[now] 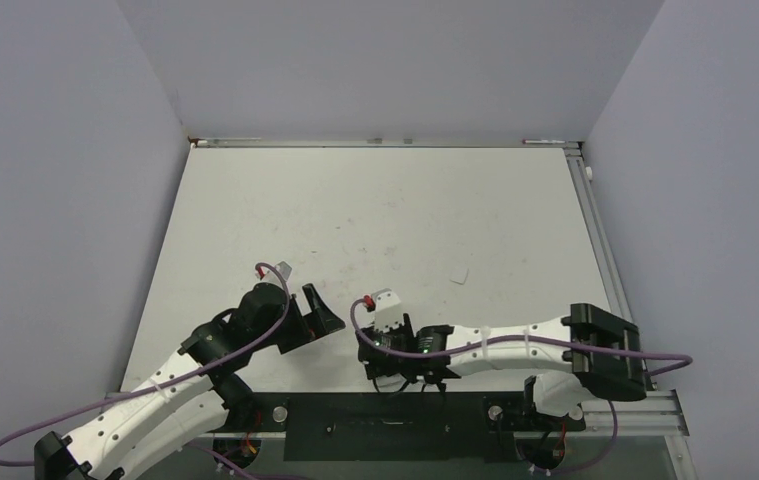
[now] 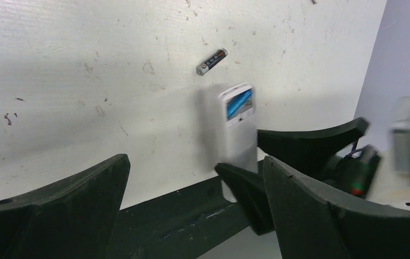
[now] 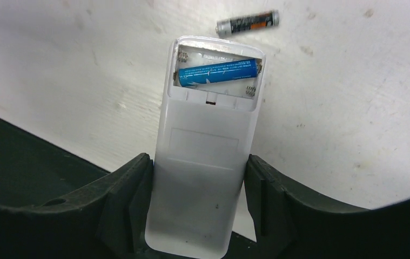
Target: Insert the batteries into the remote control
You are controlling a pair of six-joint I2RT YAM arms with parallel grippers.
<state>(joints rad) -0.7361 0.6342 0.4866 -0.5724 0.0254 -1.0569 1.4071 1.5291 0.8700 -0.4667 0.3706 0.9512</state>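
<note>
The remote control (image 3: 202,162) is a white handset, back up, with its battery bay open at the far end. The blue battery (image 3: 219,73) lies in the bay. My right gripper (image 3: 198,162) is shut on the remote's lower body, at the table's near edge (image 1: 392,335). The dark battery (image 3: 247,23) with a metallic tip lies loose on the table just beyond the remote. In the left wrist view the remote (image 2: 239,135) and dark battery (image 2: 212,61) lie ahead. My left gripper (image 2: 192,199) is open and empty, left of the remote (image 1: 320,310).
A black strip (image 1: 385,425) runs along the table's near edge under both grippers. A small whitish piece (image 1: 282,268) lies beyond the right gripper. The white table (image 1: 375,210) is scuffed, with grey walls on three sides.
</note>
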